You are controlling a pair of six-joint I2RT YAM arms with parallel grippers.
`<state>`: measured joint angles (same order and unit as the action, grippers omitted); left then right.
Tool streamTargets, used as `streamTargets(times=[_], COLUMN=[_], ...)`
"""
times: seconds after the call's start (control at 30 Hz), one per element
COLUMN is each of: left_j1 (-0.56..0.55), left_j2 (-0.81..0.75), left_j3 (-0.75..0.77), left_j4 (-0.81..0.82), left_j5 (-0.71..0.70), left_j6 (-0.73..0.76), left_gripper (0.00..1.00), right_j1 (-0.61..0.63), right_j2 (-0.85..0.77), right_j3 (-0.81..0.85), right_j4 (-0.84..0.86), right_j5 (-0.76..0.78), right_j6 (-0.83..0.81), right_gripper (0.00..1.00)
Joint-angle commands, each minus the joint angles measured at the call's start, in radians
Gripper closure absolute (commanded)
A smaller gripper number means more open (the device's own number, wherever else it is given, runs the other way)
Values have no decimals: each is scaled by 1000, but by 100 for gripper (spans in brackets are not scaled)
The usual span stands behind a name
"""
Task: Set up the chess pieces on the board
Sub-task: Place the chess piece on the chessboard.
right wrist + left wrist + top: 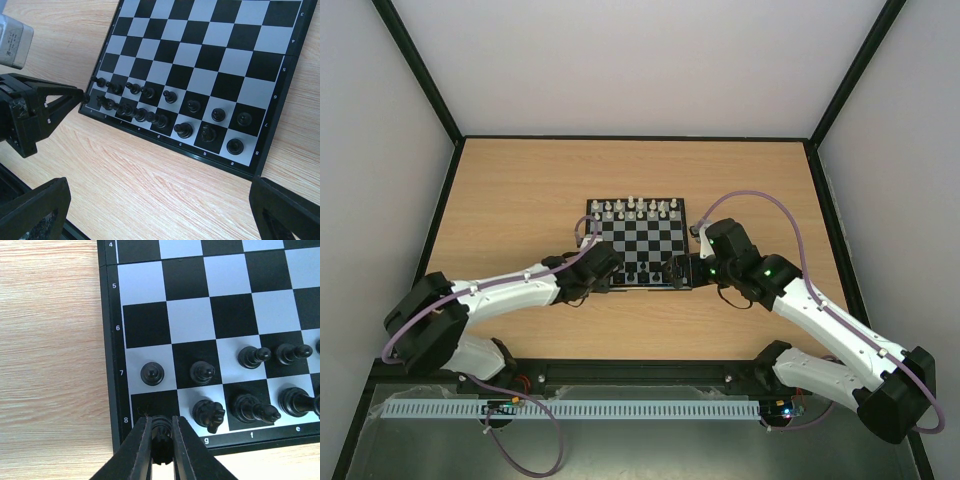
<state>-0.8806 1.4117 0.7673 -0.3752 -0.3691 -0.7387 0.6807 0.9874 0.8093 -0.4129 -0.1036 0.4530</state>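
The board (638, 240) lies mid-table, its near corner filling the left wrist view (190, 315). My left gripper (161, 420) is shut on a black rook (161, 437), which it holds upright over the dark corner square of row 8. A black knight (209, 414) stands on the square beside it and a pawn (152, 373) just ahead. The other black chess pieces (185, 129) fill the two near rows. My right gripper (160, 210) stands open over bare wood in front of the board's near edge, holding nothing. The left gripper (82, 97) shows at the board's near corner there.
White pieces (636, 208) line the board's far rows. Wooden table (520, 200) surrounds the board, with walls behind and at both sides. Both arms (510, 290) reach in from the near edge and meet at the board's near side.
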Motion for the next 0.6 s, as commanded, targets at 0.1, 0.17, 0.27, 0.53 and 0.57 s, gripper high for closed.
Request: streamTargets(times=[0.1,0.17,0.27,0.53,0.57], left_j1=[12,14,20,28,29], left_j2=[29,39,52,55,55], left_j3=[-18,-21,-26,-42,-44], left_j4=[23,33,48,59,62], left_j5=[6,10,17,23,24], left_j6=[18,23,24,23,24], left_gripper=[91,91,91,87,86], right_j1=[-3,-3,-3,-3,-3], right_j2=[0,3,4,6,7], right_j3=[-12,-13,-13,-15,-15], right_j4=[2,2,2,5,5], right_j5=[-1,0,-1,-2,-3], right_j6=[-1,-1,-2,-2,-2], right_gripper=[1,2,1,1,1])
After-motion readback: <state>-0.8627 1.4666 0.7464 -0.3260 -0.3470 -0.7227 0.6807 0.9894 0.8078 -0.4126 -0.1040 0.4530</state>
